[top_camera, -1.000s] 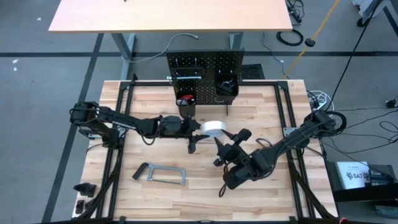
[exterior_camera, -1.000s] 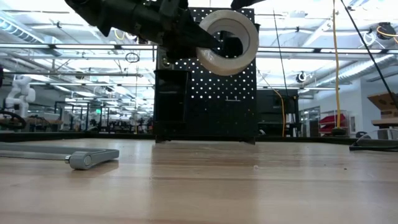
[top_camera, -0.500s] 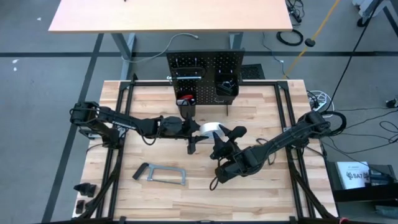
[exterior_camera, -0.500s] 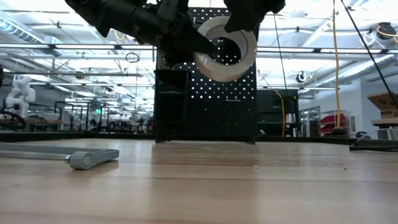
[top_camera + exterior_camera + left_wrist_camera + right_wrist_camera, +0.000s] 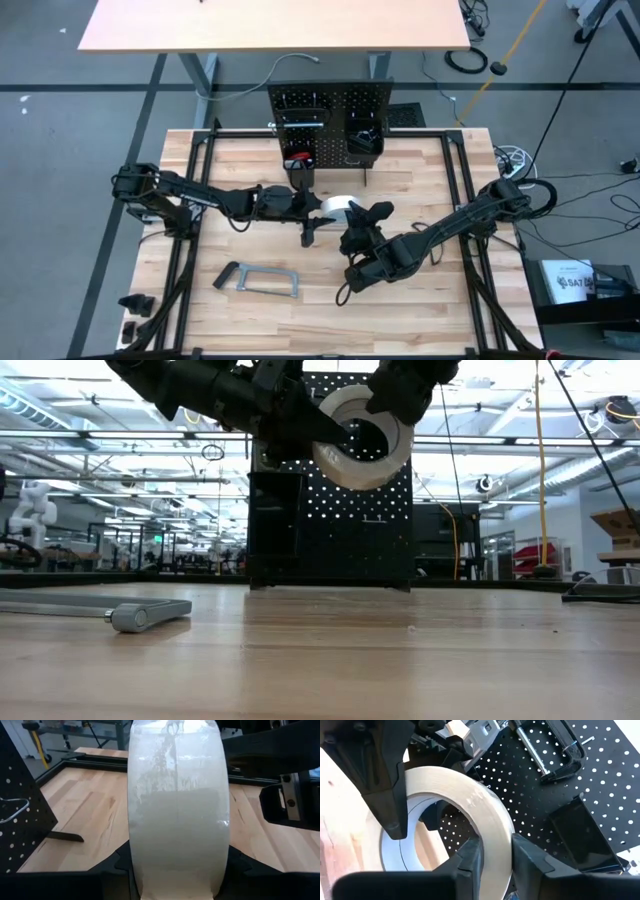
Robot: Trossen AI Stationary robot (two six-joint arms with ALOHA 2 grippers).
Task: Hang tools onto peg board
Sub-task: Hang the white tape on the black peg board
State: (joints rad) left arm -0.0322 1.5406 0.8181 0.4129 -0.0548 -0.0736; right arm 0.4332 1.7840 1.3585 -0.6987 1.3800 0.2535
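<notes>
Both pincers grip the white tape roll (image 5: 362,437) — left pincer (image 5: 318,208) and right pincer (image 5: 490,857) clamp opposite rim sections — above the tabletop (image 5: 320,660).

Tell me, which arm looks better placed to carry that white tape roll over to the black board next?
Probably the right. Its gripper has its fingers on either side of the tape roll's band, facing the peg board. The left gripper holds the roll from the other side and would have to let go.

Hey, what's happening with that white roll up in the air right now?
Left gripper clamped on the white tape roll, held above the table. Right gripper pinching the roll's band. Peg board behind; path looks clear.
</notes>
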